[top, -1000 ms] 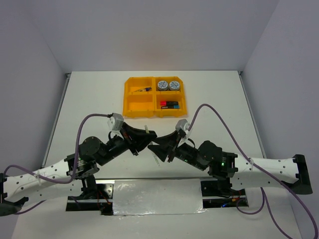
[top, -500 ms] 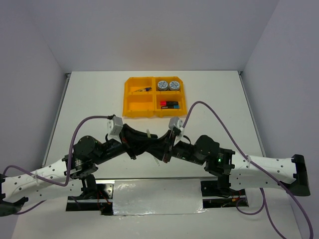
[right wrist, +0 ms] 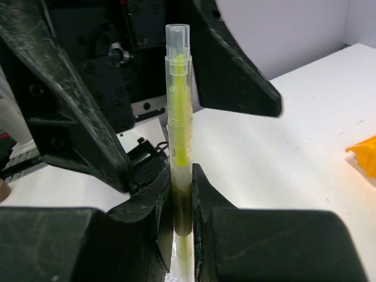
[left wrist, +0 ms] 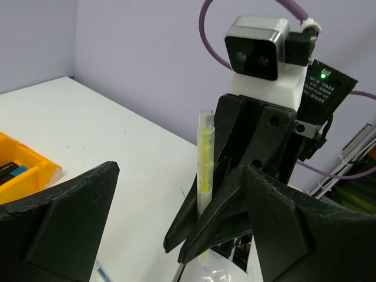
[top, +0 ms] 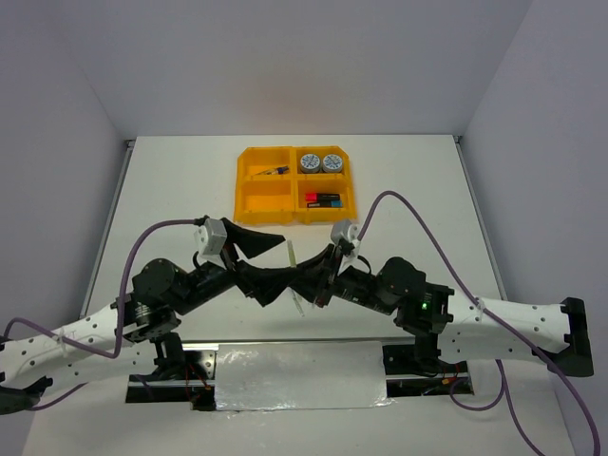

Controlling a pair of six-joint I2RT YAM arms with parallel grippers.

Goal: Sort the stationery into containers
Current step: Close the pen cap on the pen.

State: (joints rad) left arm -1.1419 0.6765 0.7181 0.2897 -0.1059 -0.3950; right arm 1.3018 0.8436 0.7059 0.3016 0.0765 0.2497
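Note:
A thin pale pen [top: 292,255] with a yellow-green core stands upright between the two arms, above the table in front of the orange-yellow tray [top: 249,180]. My right gripper [top: 309,280] is shut on its lower part; in the right wrist view the pen [right wrist: 179,135] is pinched between the fingertips [right wrist: 204,194]. My left gripper [top: 277,269] is open, its fingers [left wrist: 64,229] spread wide on either side of the pen [left wrist: 205,158] without touching it. The tray holds two tape rolls [top: 321,162], highlighters [top: 323,199] and a small pen [top: 274,172].
The tray's front-left compartment [top: 266,201] holds nothing. Another thin pen [top: 298,306] lies on the table under the grippers. A silver strip [top: 299,375] covers the near edge between the arm bases. Purple cables [top: 418,223] arc above both arms.
My left gripper, which held the pen, has opened wide and let it go. My right gripper has closed on the pen and now holds it alone.

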